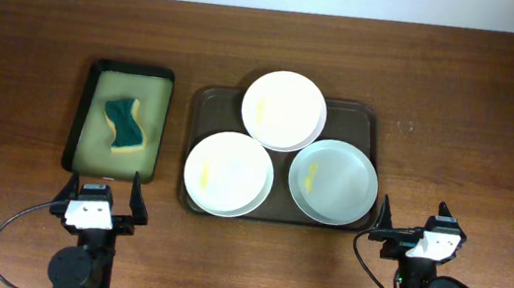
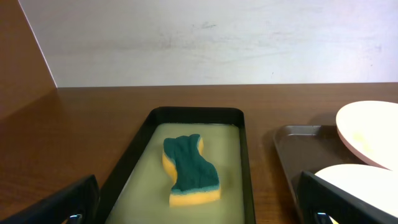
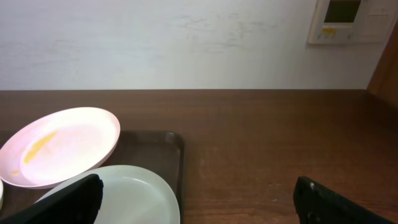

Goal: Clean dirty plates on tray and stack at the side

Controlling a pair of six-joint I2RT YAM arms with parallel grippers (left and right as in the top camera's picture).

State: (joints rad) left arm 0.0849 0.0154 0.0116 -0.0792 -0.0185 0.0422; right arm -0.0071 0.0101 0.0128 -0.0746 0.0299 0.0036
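Observation:
Three round plates with yellow smears lie on the dark brown tray [image 1: 218, 99]: a white one at the back [image 1: 283, 110], a white one at front left [image 1: 228, 173], a bluish-grey one at front right [image 1: 333, 181]. My left gripper [image 1: 103, 191] is open and empty, just in front of the black tray. My right gripper [image 1: 413, 221] is open and empty, by the brown tray's front right corner. In the right wrist view the back plate [image 3: 62, 146] and the bluish plate [image 3: 134, 193] show behind the left finger, the bluish one reaching between the open jaws [image 3: 199, 202]. The left wrist view shows open jaws [image 2: 199, 202].
A narrow black tray [image 1: 83, 106] with a yellow-green inside holds a green and yellow sponge [image 1: 126, 126], also in the left wrist view [image 2: 188, 169]. Bare wooden table [image 1: 479, 123] lies right of the brown tray. A white wall stands behind the table.

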